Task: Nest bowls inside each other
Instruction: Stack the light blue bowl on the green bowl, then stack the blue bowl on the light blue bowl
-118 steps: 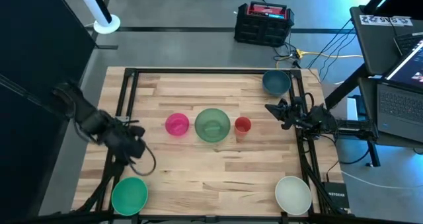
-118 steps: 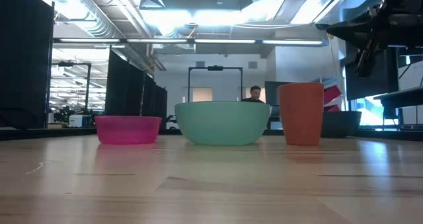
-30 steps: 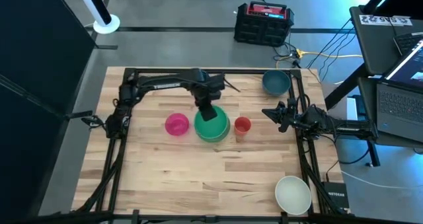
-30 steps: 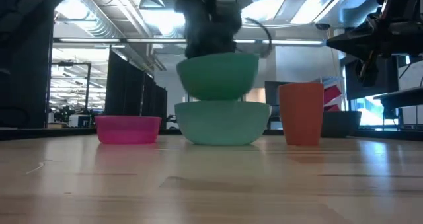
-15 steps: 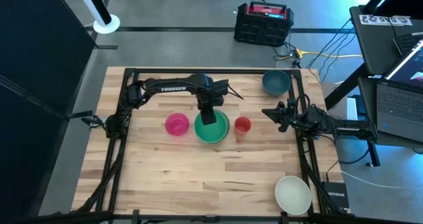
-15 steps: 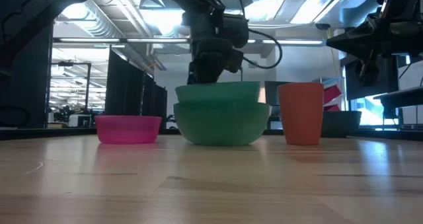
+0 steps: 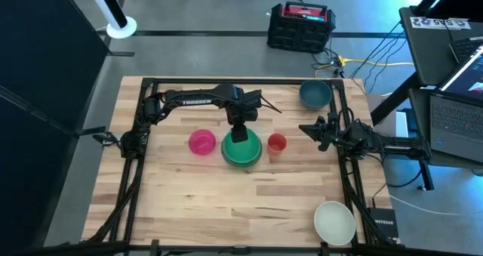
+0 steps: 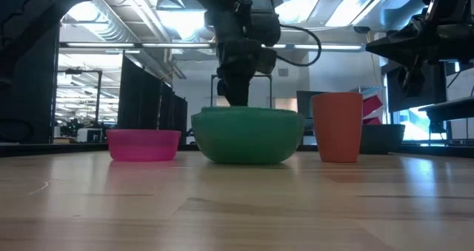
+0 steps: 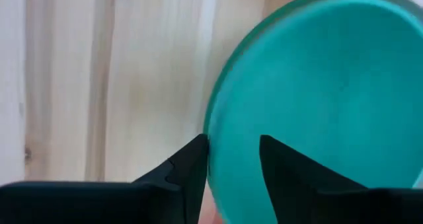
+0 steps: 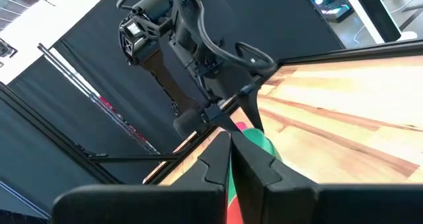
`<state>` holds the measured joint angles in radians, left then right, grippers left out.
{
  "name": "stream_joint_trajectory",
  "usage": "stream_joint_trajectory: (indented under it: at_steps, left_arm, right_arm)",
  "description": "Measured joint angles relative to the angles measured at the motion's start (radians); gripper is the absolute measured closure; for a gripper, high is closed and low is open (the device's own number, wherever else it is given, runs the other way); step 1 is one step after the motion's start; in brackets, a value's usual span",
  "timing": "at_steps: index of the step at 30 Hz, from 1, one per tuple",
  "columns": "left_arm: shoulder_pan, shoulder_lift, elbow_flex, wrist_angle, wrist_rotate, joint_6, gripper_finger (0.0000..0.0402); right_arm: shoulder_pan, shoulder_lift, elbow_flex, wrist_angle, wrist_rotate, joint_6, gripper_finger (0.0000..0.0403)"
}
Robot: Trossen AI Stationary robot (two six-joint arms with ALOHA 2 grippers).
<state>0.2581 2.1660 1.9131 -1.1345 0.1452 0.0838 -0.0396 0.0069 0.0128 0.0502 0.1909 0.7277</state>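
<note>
The left tool [image 7: 240, 133] straddles the far rim of the bright green bowl [image 7: 243, 150], fingers slightly spread, the bowl seated in the large translucent green bowl [image 8: 247, 149] mid-desk. The small pink bowl [image 7: 201, 142] lies just left, nearer this arm; the right tool [image 7: 308, 126] waits pressed together.

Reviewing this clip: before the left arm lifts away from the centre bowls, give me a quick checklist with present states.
1. Bright green bowl seated in the large translucent green bowl: ok.
2. Left gripper open, fingers either side of the rim: ok.
3. Rim fully free of the fingers: cannot tell.
4. Red-orange cup apart from the stack: ok.
5. Pink bowl unnested: ok.
6. Right gripper shut, waiting at the table's right edge: ok.
</note>
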Motion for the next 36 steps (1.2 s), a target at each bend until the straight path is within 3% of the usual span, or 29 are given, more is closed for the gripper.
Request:
stream_joint_trajectory:
  at_steps: [6,18,23,28,31,33,36]
  left_arm:
    - [0.0,0.001,0.042,-0.017,-0.004,0.031,0.0277]
    - [-0.006,-0.078,0.36,-0.15,-0.097,0.037,0.0277]
    - [-0.021,-0.153,0.386,-0.24,-0.139,0.032,0.0277]
    - [-0.038,-0.23,0.385,-0.377,-0.157,0.03,0.0277]
    - [-0.043,-0.271,0.385,-0.419,-0.16,0.029,0.0277]
    - [-0.042,-0.305,0.385,-0.426,-0.161,0.033,0.0277]
    - [-0.041,-0.352,0.385,-0.437,-0.161,0.045,0.0277]
  right_arm:
    - [0.0,0.02,0.046,-0.026,0.02,-0.072,0.0402]
    - [0.0,0.131,0.279,-0.198,0.125,-0.333,0.0402]
    - [-0.009,0.402,0.638,-0.56,0.315,-0.514,0.0398]
    - [-0.133,0.71,0.951,-0.895,0.444,-0.581,0.0344]
    - [-0.28,0.894,1.074,-1.042,0.438,-0.602,0.0298]
    - [-0.398,1.013,1.131,-1.107,0.358,-0.607,0.0272]
    - [-0.47,1.128,1.148,-1.129,0.29,-0.631,0.026]
